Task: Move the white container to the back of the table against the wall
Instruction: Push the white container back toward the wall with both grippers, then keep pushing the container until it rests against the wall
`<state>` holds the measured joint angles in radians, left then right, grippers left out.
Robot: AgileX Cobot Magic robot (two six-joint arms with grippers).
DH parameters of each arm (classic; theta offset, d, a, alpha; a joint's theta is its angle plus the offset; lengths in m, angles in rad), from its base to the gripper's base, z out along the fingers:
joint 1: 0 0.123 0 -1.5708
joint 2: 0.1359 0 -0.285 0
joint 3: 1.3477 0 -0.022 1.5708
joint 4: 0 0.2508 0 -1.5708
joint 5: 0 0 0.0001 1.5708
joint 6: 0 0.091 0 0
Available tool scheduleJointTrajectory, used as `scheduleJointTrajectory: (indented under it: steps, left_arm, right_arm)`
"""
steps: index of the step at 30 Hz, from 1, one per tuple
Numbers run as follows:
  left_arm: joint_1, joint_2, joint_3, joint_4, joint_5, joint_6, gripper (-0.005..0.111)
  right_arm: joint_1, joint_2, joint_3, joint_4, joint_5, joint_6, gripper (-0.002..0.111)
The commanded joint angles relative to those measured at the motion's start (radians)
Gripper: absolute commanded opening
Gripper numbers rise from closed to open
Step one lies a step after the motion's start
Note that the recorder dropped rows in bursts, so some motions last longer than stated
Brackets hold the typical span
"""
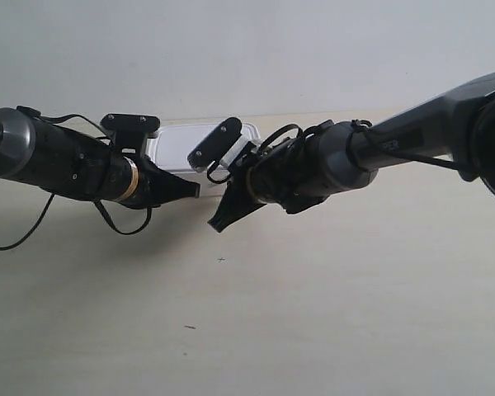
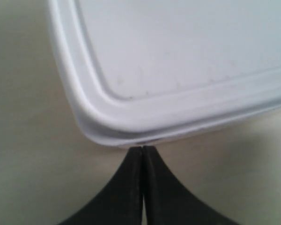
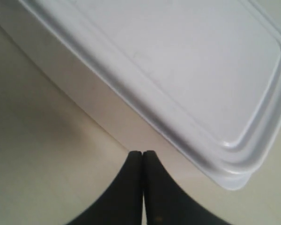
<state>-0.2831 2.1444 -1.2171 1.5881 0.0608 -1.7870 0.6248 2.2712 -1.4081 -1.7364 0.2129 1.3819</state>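
Observation:
The white container (image 1: 180,147) lies flat at the back of the table (image 1: 313,297), close to the wall (image 1: 247,49), partly hidden behind both arms. In the left wrist view my left gripper (image 2: 143,148) is shut, its tips touching the container's (image 2: 178,70) rounded corner under the lid rim. In the right wrist view my right gripper (image 3: 143,153) is shut and empty, its tips up against the side wall of the container (image 3: 168,75) near another corner. In the exterior view the arm at the left ends at a black gripper (image 1: 194,190), the arm at the right at another (image 1: 219,223).
Small dark marks (image 1: 189,327) dot the pale table in front of the arms. Loose black cables (image 1: 16,235) hang from the arm at the exterior view's left.

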Motion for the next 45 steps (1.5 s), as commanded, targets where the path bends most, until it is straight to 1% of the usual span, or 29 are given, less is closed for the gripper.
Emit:
scheduleJointTrajectory:
  steps: [1,3,6,11,15,17,21,23,30,34,39,45]
  left_arm:
    - [0.005,-0.004,-0.007,0.003,0.005,0.006,0.0]
    - [0.005,-0.004,-0.009,0.005,0.015,0.006,0.0]
    - [0.005,-0.004,-0.019,0.005,0.015,0.006,0.0]
    - [0.005,-0.004,-0.034,0.007,0.013,0.013,0.0]
    - [0.005,-0.004,-0.045,0.007,0.013,0.028,0.0]
    - [0.005,-0.004,-0.05,0.007,0.013,0.028,0.0]
    - [0.005,0.001,-0.054,0.01,0.015,0.029,0.0]
    - [0.006,0.011,-0.059,0.013,0.015,0.032,0.0]
    - [0.006,0.031,-0.083,0.01,0.013,0.028,0.0]
    - [0.006,0.034,-0.097,0.014,0.015,0.031,0.0]
    - [0.006,0.062,-0.119,0.014,0.015,0.031,0.0]
    - [0.006,0.084,-0.161,0.014,0.015,0.031,0.0]
  right_arm:
    - [-0.027,-0.001,-0.004,-0.008,-0.026,-0.057,0.0]
    - [-0.047,-0.001,-0.004,-0.008,-0.09,-0.098,0.0]
    - [-0.089,-0.001,-0.004,-0.008,-0.213,-0.108,0.0]
    - [-0.148,-0.001,-0.004,-0.008,-0.285,-0.1,0.0]
    - [-0.196,-0.001,-0.017,0.007,-0.415,-0.103,0.0]
    - [-0.216,-0.001,-0.022,0.081,-0.471,-0.149,0.0]
    - [-0.268,-0.001,-0.023,0.286,-0.615,-0.275,0.0]
    - [-0.285,0.008,-0.026,0.359,-0.667,-0.292,0.0]
    - [-0.29,0.049,-0.031,0.398,-0.729,-0.347,0.0]
    - [-0.29,0.087,-0.067,0.398,-0.763,-0.339,0.0]
    - [-0.29,0.111,-0.098,0.4,-0.764,-0.334,0.0]
    - [-0.29,0.116,-0.131,0.348,-0.731,-0.332,0.0]
